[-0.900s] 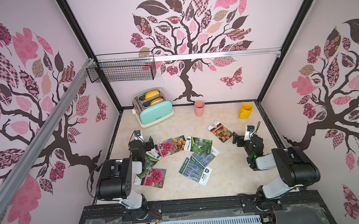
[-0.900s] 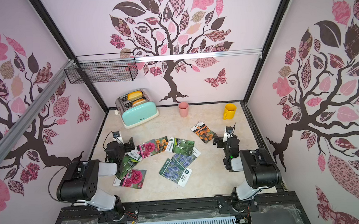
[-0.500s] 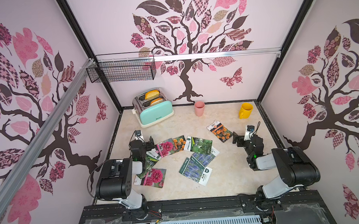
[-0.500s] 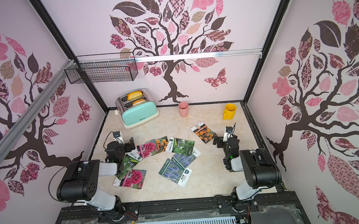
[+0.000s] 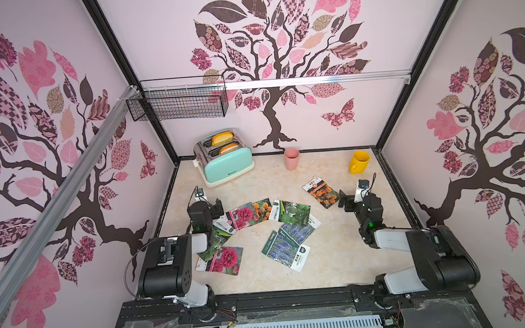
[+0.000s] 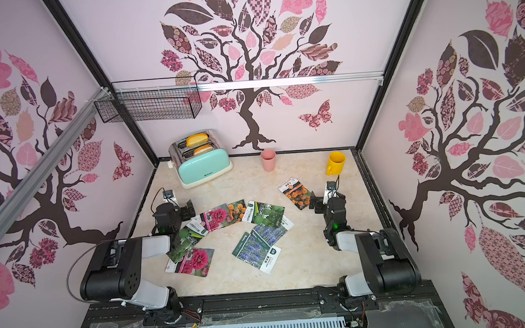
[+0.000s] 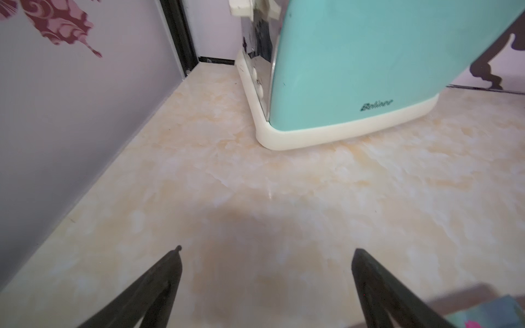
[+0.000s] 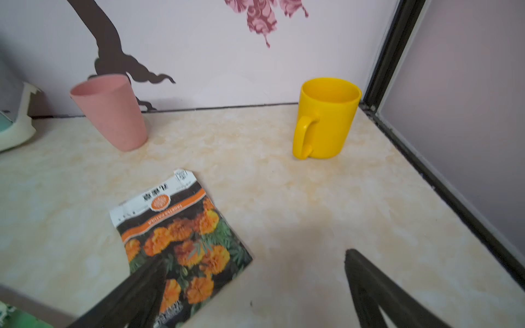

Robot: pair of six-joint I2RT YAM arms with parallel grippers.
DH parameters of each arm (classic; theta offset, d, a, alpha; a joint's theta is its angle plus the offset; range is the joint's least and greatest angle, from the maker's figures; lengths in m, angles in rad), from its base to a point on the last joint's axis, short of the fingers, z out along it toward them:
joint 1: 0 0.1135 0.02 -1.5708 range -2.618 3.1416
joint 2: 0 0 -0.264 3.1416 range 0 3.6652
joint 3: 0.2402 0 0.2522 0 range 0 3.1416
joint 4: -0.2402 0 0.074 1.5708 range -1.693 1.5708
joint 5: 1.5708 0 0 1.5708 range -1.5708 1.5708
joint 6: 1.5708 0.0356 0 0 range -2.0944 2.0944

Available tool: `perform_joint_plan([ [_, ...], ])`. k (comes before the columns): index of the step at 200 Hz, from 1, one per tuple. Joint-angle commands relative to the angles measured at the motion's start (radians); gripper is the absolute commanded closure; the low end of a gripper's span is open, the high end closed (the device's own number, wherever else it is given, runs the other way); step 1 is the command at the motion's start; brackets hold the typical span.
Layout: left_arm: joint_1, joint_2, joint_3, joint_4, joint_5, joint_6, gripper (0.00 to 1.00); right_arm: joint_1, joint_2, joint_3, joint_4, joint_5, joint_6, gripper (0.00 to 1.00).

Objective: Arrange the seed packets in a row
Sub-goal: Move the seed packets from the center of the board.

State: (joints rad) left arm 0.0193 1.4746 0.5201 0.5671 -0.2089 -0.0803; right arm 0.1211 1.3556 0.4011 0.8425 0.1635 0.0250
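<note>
Nearest my end of the worktop point(image 5: 337, 259), a pink-flower packet point(image 5: 221, 261) lies flat just ahead of the left arm's base. Two overlapping lavender packets point(image 5: 285, 245) lie to its right, toward the middle. A gourd packet point(image 5: 215, 242) sits partly under the left forearm, one end overlapping the pink-flower packet.

Further out, more seed packets make a loose, overlapping fan and not a straight row. I see a second pink packet point(image 5: 242, 215), a marigold packet point(image 5: 263, 208) tucked against it, and a second gourd packet point(image 5: 292, 212).

Beyond the fan, a lone marigold packet point(image 5: 320, 193) lies apart from the others, on the right side and angled.

My left fingers point(image 7: 162, 278) stand wide apart over bare worktop with nothing between them, pointed at the toaster point(image 7: 355, 56). My right fingers point(image 8: 366, 284) are spread just as wide and hold nothing. In the right wrist view one finger crosses the near corner of the lone marigold packet. I cannot tell whether it touches.

Along the back wall stand the mint toaster with bread in both slots, a pink cup point(image 5: 291, 158) and a yellow mug point(image 5: 359, 161), all upright and well apart from the packets.
</note>
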Motion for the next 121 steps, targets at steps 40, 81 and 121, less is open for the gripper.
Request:
perform_joint_plan([
  [40,-0.058,-0.206,0.342,-0.855,-0.323,-0.330,0.09,0.205,-0.244,0.261,-0.492,-0.110,0.283,0.01],
  [81,-0.060,-0.272,0.338,-1.160,-0.148,-0.585,0.18,0.477,-0.181,0.272,-0.506,-0.219,0.407,0.00],
  [121,-0.064,-0.357,0.161,-1.179,0.054,-0.690,0.26,0.633,-0.064,0.260,-0.462,-0.279,0.475,0.00],
])
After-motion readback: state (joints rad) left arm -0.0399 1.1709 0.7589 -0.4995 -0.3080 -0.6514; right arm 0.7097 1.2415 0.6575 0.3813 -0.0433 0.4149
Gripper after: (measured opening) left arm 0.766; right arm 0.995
